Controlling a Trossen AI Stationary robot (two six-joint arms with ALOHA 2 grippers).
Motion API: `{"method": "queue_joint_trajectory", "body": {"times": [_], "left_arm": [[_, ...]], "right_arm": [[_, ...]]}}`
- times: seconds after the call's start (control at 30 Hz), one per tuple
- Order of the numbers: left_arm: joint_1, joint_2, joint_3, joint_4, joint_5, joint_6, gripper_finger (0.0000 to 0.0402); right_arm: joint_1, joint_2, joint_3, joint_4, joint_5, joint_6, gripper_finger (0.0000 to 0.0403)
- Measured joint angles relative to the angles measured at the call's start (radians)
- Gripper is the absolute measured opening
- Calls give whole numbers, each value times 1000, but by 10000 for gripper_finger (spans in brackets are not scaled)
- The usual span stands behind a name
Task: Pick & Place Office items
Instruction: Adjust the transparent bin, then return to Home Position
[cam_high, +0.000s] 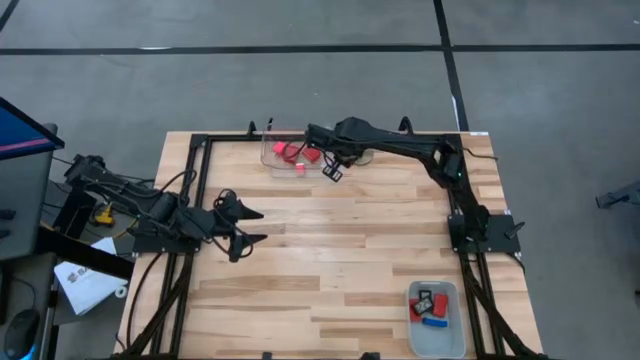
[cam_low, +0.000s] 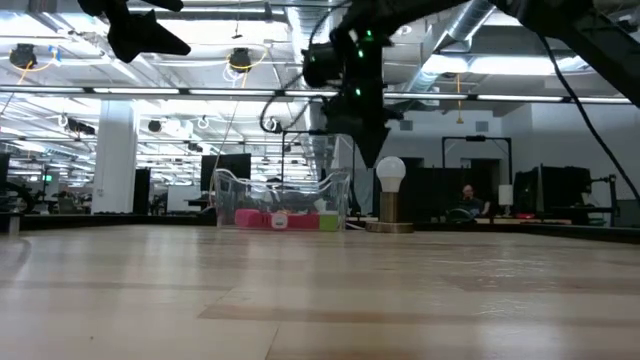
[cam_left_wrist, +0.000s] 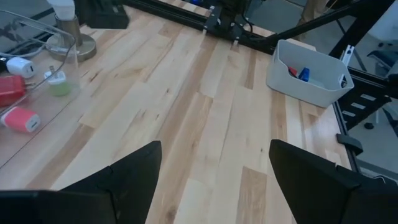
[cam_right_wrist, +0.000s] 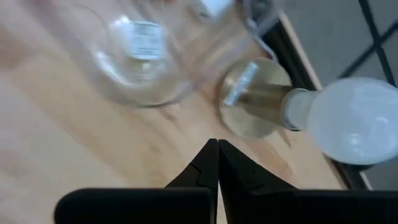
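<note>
Right end effector (cam_right_wrist: 217, 163): fingers clenched together, tips meeting with nothing visible between them; it hangs above the bench just beside the clear tray, on the side facing the white bin
Right end effector, overhead (cam_high: 333, 172): a small black-and-white bit shows at its tip; whether that is a held piece cannot be told
Left end effector (cam_left_wrist: 214, 171): released, fingers spread wide, nothing between them; it hovers over bare wood, well apart from the clear tray
Clear tray (cam_high: 268, 152): landmark at the far edge of the bench (cam_high: 330, 250); transparent walls, seen level across the wood as a low box (cam_low: 225, 195)
Office items in the clear tray: red and pink blocks (cam_high: 292, 153) lie on its floor; the left wrist view shows a pink block (cam_left_wrist: 22, 119), a green piece (cam_left_wrist: 60, 87) and a white one (cam_left_wrist: 20, 66) inside
Bulb lamp (cam_right_wrist: 357, 121): white ball on a round metal base, standing just beside the clear tray
White bin (cam_high: 412, 325): at the near corner, well apart from the clear tray; holds red pieces, a blue one (cam_high: 434, 322) and a black-and-white one
</note>
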Motion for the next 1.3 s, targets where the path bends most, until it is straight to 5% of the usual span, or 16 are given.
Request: {"method": "queue_joint_trajectory", "body": {"times": [0.3,1.03,1.3], "left_arm": [[-2,0,0,-1,-24,5,296],[-2,0,0,-1,-25,23,296],[-2,0,0,-1,-25,23,296]], "right_arm": [[-47,-10,-113,124,-25,-35,0],[-64,-10,-115,279,-178,-58,0],[-60,-29,-117,189,-44,-42,0]]}}
